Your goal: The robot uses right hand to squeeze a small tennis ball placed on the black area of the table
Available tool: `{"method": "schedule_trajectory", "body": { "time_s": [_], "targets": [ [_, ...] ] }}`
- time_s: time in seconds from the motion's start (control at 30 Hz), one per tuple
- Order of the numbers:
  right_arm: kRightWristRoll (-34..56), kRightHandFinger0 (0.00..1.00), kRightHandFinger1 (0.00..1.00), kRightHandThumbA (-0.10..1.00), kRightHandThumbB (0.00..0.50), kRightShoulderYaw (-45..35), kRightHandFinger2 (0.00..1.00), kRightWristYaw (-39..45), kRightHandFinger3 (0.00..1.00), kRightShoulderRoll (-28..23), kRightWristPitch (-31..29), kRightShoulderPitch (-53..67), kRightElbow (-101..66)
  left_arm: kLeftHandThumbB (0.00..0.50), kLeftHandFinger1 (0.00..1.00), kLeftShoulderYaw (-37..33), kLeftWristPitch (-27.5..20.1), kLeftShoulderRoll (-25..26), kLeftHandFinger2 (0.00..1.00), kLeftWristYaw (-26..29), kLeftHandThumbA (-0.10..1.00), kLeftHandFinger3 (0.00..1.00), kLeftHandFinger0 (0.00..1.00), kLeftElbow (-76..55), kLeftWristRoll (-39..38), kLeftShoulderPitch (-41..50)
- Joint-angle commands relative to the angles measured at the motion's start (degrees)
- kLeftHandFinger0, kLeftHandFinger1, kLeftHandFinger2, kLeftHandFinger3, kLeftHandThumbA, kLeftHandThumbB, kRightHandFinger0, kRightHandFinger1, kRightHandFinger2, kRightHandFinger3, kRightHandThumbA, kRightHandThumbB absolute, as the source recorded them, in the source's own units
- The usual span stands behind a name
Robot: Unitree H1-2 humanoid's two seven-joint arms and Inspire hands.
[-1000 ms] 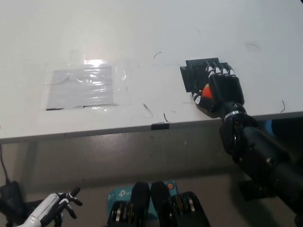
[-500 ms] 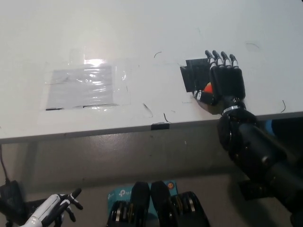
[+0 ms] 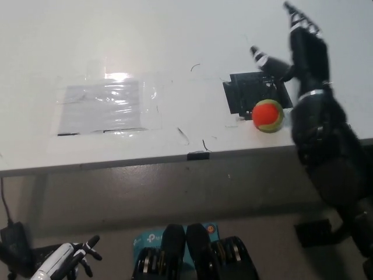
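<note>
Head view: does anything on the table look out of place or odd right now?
Slightly. The tennis ball lies free at the lower right edge of the black area, partly off it, near the table edge. The right hand is open above; the left hand rests low.

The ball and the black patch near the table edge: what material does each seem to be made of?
The ball looks like felt-covered rubber: matte and fuzzy, orange with a yellow-green rim, no shine. The black patch seems to be a thin matte sheet or tape lying flat on the white table, which looks smooth and slightly glossy under the light.
</note>
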Motion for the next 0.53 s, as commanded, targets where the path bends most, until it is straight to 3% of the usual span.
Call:
{"method": "schedule_trajectory", "body": {
  "time_s": [0.0, 0.07, 0.1, 0.13, 0.2, 0.23, 0.27, 0.3, 0.43, 0.5],
  "targets": [
    [19.21, 1.00, 1.00, 0.19, 0.204, -12.96, 1.00, 10.76, 1.00, 1.38, 2.43, 6.84, -17.13, 0.484, 0.14, 0.56, -1.38, 1.67, 0.34, -0.92, 1.00, 0.52, 0.18, -0.37, -0.02, -0.50],
    [23.31, 1.00, 1.00, 0.14, 0.166, -16.83, 1.00, 10.28, 1.00, 2.93, 2.43, 10.12, -21.35, 0.493, 0.12, 0.46, -1.40, 1.59, 0.33, -1.03, 1.00, 0.52, 0.17, -0.08, -0.06, -0.79],
    [24.36, 0.91, 1.00, 0.09, 0.152, -18.51, 1.00, 9.34, 1.00, 3.48, 2.43, 12.33, -23.59, 0.499, 0.12, 0.41, -2.10, 1.54, 0.33, -0.80, 1.00, 0.54, 0.16, 0.14, 0.03, -0.81],
    [25.89, 0.60, 0.82, 0.02, 0.095, -20.09, 1.00, 8.15, 1.00, 3.65, -0.94, 16.02, -25.66, 0.500, 0.12, 0.52, -2.03, 1.40, 0.32, -0.79, 1.00, 0.49, 0.15, 0.16, -0.18, -0.76],
    [26.38, 0.46, 0.67, 0.01, 0.096, -21.10, 0.96, 8.18, 0.93, 4.02, -2.16, 17.56, -26.67, 0.500, 0.12, 0.56, -2.02, 1.33, 0.32, -0.79, 1.00, 0.48, 0.15, 0.25, -0.30, -0.72],
    [28.53, 0.35, 0.54, 0.04, 0.082, -23.04, 0.78, 8.14, 0.87, 3.92, -6.01, 22.68, -27.97, 0.490, 0.13, 0.58, -2.11, 1.28, 0.32, -0.42, 1.00, 0.48, 0.16, 0.54, -0.02, -0.73],
    [29.22, 0.26, 0.43, 0.06, 0.097, -23.78, 0.64, 8.25, 0.83, 3.75, -8.26, 25.23, -27.92, 0.492, 0.12, 0.54, -1.95, 1.31, 0.32, -0.23, 1.00, 0.49, 0.15, 0.29, 0.28, -0.65],
    [30.59, 0.20, 0.36, 0.02, 0.098, -25.54, 0.56, 8.27, 0.82, 4.15, -10.52, 29.86, -27.59, 0.494, 0.12, 0.58, -1.80, 1.38, 0.31, -0.29, 1.00, 0.49, 0.15, 0.08, 0.27, -0.88],
    [33.25, 0.12, 0.23, -0.01, 0.104, -28.15, 0.43, 9.17, 0.82, 5.57, -16.02, 36.27, -24.10, 0.483, 0.11, 0.63, -1.70, 1.37, 0.32, 0.04, 1.00, 0.50, 0.16, -0.05, 0.58, -0.86],
    [33.73, 0.13, 0.23, -0.02, 0.110, -28.76, 0.42, 9.37, 0.83, 5.98, -17.74, 38.01, -22.80, 0.485, 0.10, 0.77, -1.83, 1.32, 0.32, 0.09, 1.00, 0.49, 0.14, -0.09, 0.40, -0.72]
  ]
}}
